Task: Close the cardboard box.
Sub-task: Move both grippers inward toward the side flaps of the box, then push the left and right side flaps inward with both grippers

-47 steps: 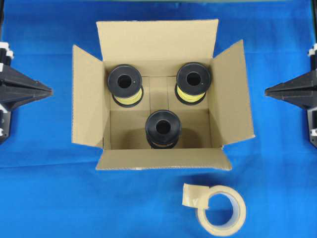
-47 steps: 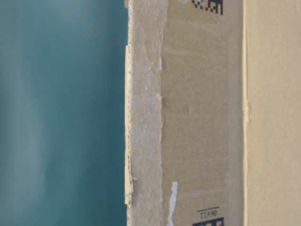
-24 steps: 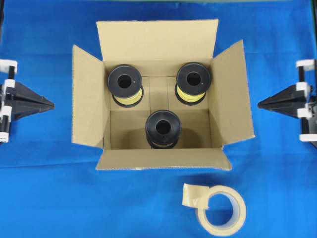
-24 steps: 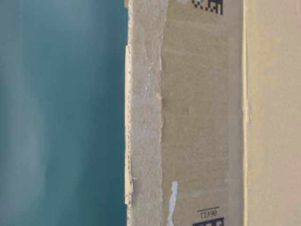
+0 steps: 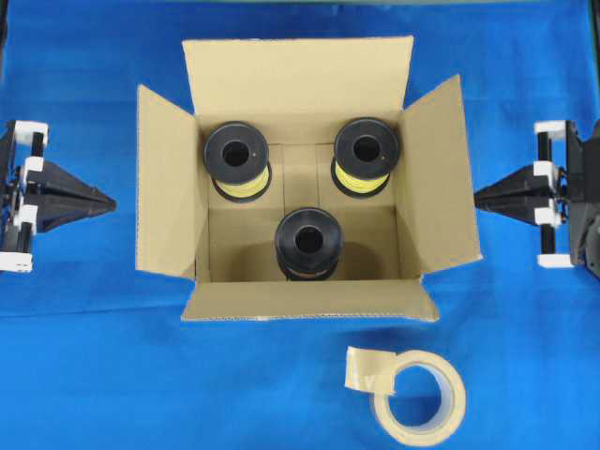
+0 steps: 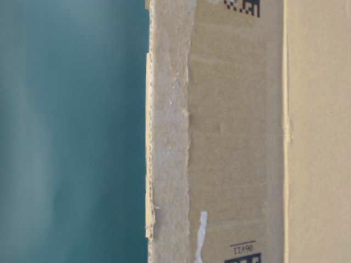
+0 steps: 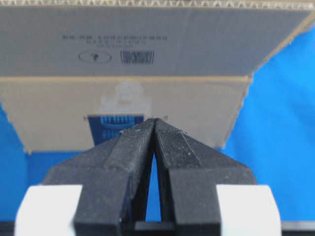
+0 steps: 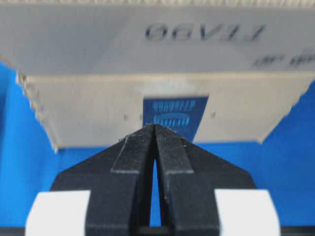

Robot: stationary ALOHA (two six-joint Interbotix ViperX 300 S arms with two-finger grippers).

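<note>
The large brown corrugated cardboard box (image 5: 300,183) stood open on a blue cloth-covered table (image 5: 94,375). The left gripper had fingers pressed together and the right gripper was slightly open.

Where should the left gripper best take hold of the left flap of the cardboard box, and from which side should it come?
Probably the left flap's free outer edge, approached from the left, outside the cardboard box. The flap is splayed outward toward the shut left gripper, so it must open first.
</note>
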